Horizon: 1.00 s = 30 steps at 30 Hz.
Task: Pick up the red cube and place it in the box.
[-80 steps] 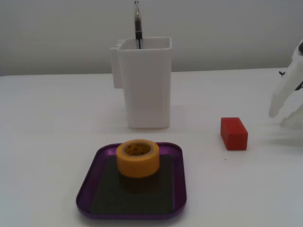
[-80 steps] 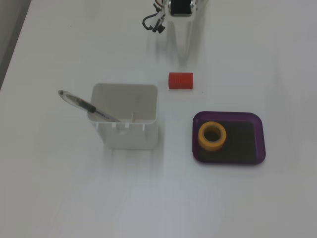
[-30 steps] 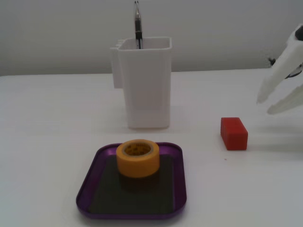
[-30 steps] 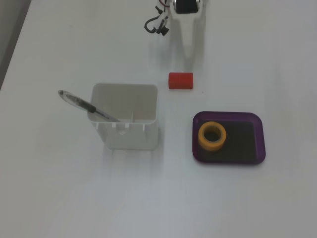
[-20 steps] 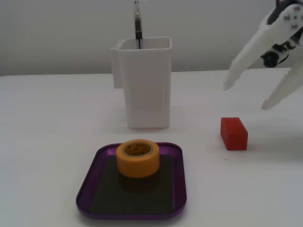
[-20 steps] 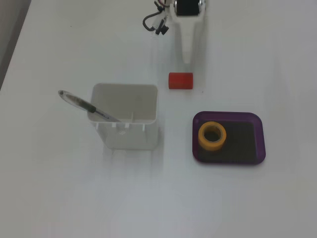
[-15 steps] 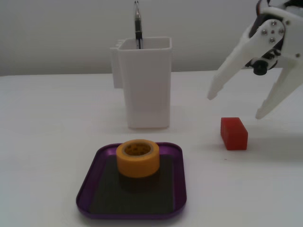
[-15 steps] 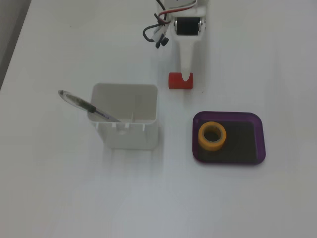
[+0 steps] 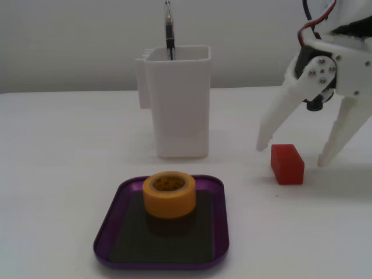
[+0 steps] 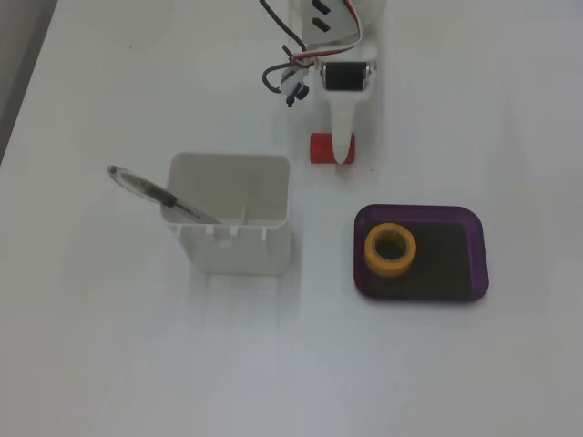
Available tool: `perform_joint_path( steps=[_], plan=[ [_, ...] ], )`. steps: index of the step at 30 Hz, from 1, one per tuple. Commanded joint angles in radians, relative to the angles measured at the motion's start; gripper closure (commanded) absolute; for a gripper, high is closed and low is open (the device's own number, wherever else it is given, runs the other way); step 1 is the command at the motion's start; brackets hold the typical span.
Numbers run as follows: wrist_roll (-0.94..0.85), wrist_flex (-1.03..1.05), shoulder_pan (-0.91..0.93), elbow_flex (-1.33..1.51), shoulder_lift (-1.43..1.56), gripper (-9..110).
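Your pincer (image 9: 293, 156) hangs fingers-down over the right side of the surface (image 9: 58, 174) in the low fixed view, spread wide, its two white plastic fingers (image 9: 278, 119) straddling the cube (image 9: 287, 164) without gripping it. From above, one finger (image 10: 342, 137) overlaps the cube (image 10: 319, 147), so you cannot tell whether they touch. Red and black wires loop from the arm's white housing.

The cube is a small matte red block, slightly longer than wide, lying flat on the surface, apart from the box (image 9: 116, 232). That box is a shallow purple metallic tray with rounded corners and a dark bottom; a yellow-orange tape roll (image 9: 170, 195) lies flat inside it toward one side. A tall white plastic container (image 9: 177, 104) stands nearby with a pen (image 9: 169, 29) leaning in it. No writing is legible.
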Motion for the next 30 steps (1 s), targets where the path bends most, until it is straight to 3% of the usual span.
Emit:
perform_joint_path(
  steps=[1, 12, 21, 30],
  plan=[
    [-0.028, -0.020, 0.034, -0.043, -0.034, 75],
    [-0.038, -0.095, 0.057, -0.043, -0.132, 77],
    [-0.067, -0.137, 0.008, -0.034, -0.129, 103],
    [-0.006, 0.054, -0.101, -0.164, 0.035, 102]
  ],
)
